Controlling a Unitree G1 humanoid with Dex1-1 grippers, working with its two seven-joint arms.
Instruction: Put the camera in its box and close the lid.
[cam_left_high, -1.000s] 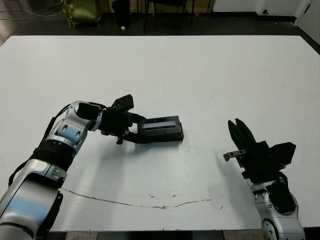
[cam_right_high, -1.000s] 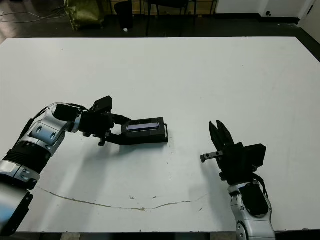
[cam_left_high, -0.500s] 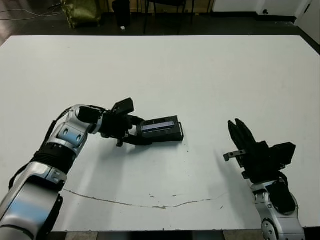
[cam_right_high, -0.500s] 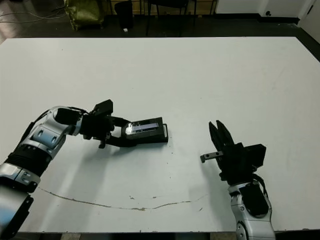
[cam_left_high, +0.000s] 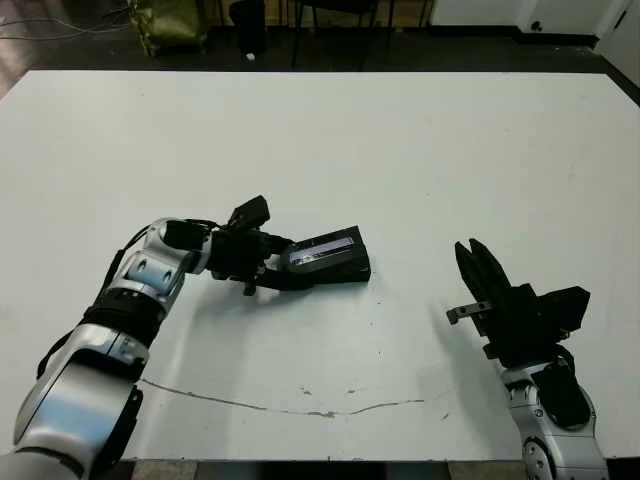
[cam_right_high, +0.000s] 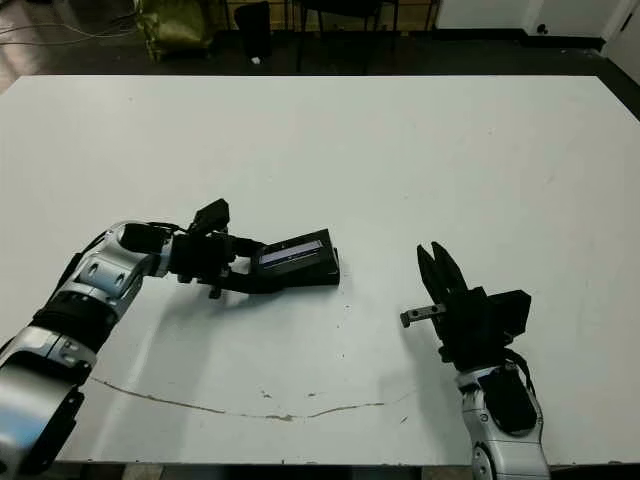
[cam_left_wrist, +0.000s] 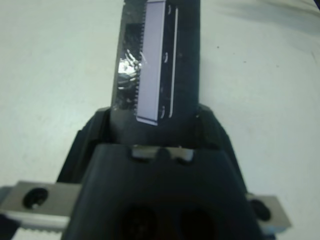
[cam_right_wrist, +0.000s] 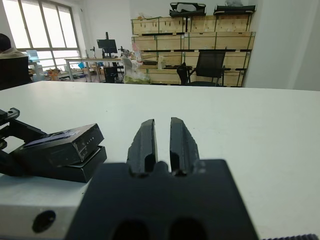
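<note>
My left gripper (cam_left_high: 278, 262) is shut on the lid (cam_left_high: 325, 250), a flat black cover with a silvery strip. It holds the lid tilted on top of the black box (cam_left_high: 345, 272) at the table's middle left. The right wrist view shows the lid (cam_right_wrist: 62, 142) resting askew on the box (cam_right_wrist: 75, 167), with one end raised. In the left wrist view the black fingers (cam_left_wrist: 82, 150) flank the lid (cam_left_wrist: 160, 65). The camera is hidden. My right gripper (cam_left_high: 470, 262) is shut and holds nothing, hovering well to the right of the box near the front edge.
A thin dark crack line (cam_left_high: 300, 405) runs across the white table (cam_left_high: 400, 140) near its front edge. Beyond the far edge are chair legs and a yellow-green bag (cam_left_high: 165, 20). A person in light clothes (cam_right_wrist: 12, 62) sits beyond the table.
My left gripper has shifted slightly right and turned. The lid went from lying level over the box to sitting tilted on it. The right arm has not moved.
</note>
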